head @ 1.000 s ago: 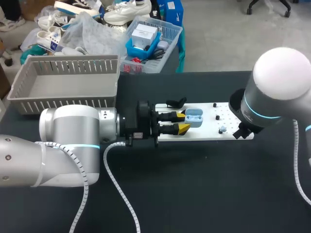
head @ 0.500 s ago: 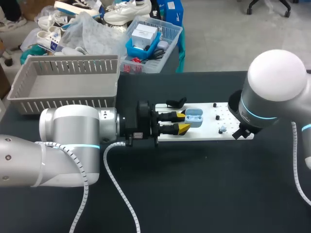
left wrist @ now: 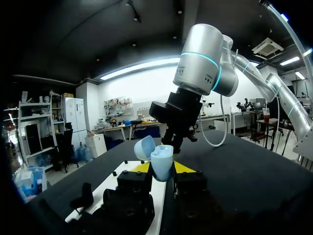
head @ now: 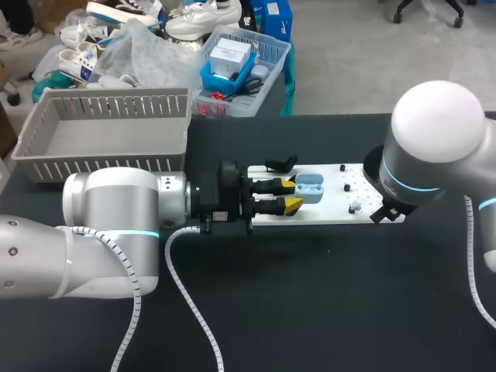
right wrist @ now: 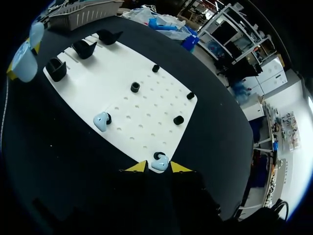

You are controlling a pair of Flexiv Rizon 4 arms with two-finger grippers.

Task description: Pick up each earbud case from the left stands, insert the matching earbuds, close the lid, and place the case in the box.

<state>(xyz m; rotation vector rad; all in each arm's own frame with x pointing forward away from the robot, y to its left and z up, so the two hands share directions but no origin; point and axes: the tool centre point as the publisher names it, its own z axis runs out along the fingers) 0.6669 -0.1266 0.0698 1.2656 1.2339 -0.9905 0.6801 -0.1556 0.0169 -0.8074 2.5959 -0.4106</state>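
Across the dark surface [head: 310,310], the grey slatted basket [head: 101,132] sits at the far left, well apart from the white pegboard [head: 335,212]. Over the board's left end, the left jaws are clamped on the pale blue earbud case [left wrist: 161,162], held upright with its lid [left wrist: 144,147] open. Toward the board's right end, the right jaws straddle one earbud [right wrist: 160,163] on its peg; whether they pinch it I cannot tell. A second earbud [right wrist: 101,121] sits nearby. Tiny, light, smooth and rounded, an earbud would likely squirt from a hard squeeze; a gentle pinch across its body suits.
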